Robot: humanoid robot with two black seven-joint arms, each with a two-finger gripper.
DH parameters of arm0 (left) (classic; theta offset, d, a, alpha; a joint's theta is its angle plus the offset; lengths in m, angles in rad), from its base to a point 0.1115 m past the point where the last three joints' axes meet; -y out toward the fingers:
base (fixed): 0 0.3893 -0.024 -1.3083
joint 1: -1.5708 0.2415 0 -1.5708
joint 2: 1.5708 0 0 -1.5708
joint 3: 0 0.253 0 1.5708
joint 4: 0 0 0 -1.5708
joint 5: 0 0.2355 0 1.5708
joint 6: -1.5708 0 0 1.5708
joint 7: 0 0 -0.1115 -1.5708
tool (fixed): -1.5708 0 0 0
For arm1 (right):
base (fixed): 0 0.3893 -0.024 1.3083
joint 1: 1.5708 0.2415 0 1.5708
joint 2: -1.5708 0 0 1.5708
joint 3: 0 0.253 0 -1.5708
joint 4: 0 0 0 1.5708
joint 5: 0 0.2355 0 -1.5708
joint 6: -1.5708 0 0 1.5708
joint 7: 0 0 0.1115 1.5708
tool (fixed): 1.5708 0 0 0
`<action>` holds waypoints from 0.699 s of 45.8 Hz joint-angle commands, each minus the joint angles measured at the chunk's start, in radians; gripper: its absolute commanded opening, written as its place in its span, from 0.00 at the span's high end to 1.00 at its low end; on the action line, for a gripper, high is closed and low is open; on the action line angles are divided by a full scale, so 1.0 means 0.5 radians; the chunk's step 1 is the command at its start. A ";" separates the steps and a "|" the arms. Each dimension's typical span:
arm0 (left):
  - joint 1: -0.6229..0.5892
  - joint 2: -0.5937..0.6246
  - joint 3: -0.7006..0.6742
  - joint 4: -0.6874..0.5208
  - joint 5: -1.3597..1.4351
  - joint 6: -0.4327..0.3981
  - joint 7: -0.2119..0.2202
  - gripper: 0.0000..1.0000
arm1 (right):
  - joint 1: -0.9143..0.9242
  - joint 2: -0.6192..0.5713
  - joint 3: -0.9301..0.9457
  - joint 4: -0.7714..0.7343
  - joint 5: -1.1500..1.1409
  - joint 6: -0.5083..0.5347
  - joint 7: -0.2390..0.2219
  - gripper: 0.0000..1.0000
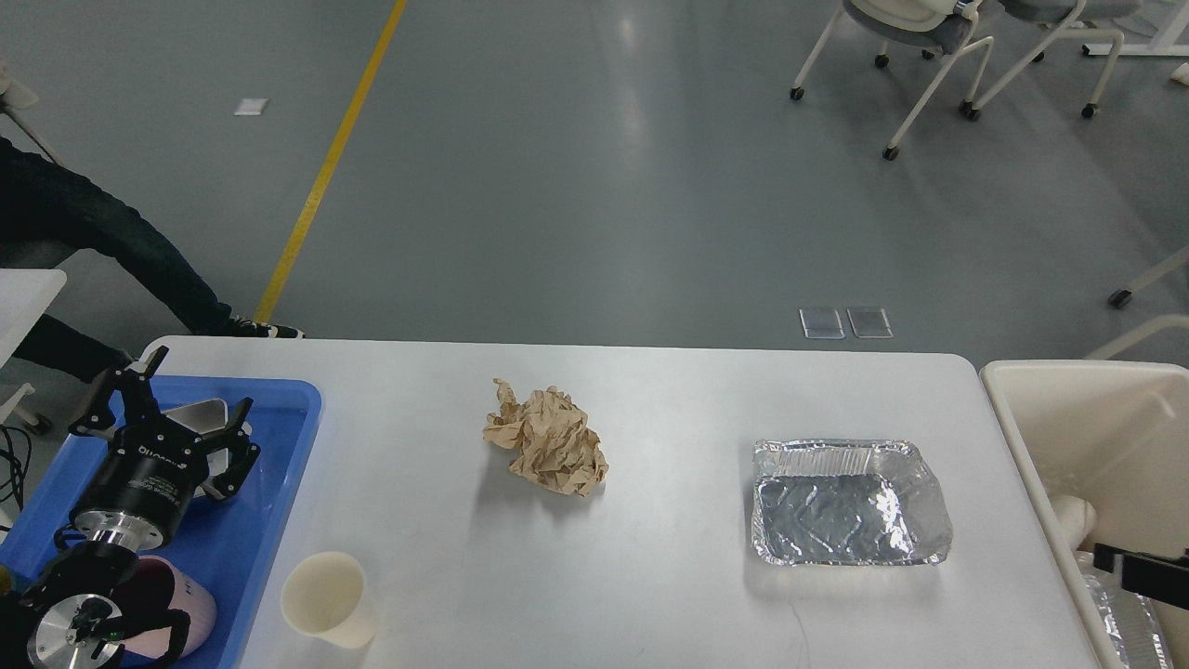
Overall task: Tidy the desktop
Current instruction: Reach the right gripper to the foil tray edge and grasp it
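The white desktop [650, 400] holds a crumpled brown paper ball [548, 452] at its middle, an empty foil tray [850, 506] to the right, and a cream paper cup [325, 599] at the front left. My left gripper [200, 395] is open above the blue tray [279, 437], its fingers spread over a shiny metal container [202, 420]. Only a black tip of my right gripper [1138, 569] shows at the lower right, over the cream bin [1096, 418]; its fingers cannot be told apart.
A pink cup [186, 609] lies in the blue tray under my left arm. The cream bin holds a foil piece [1119, 618] and a white object [1073, 516]. A seated person's legs [102, 251] are at the far left. Chairs [938, 56] stand beyond the table.
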 commanded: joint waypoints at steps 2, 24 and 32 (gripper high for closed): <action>0.005 0.001 0.001 0.000 0.001 0.001 0.000 0.03 | 0.135 0.341 0.003 -0.220 -0.012 0.104 -0.025 0.00; 0.005 0.004 0.093 0.000 0.004 0.004 0.003 0.03 | 0.365 1.194 -0.083 -1.095 -0.193 0.214 -0.007 0.00; 0.002 0.004 0.093 0.000 0.004 0.022 0.003 0.03 | 0.473 1.311 -0.205 -1.230 -0.181 0.214 -0.004 0.00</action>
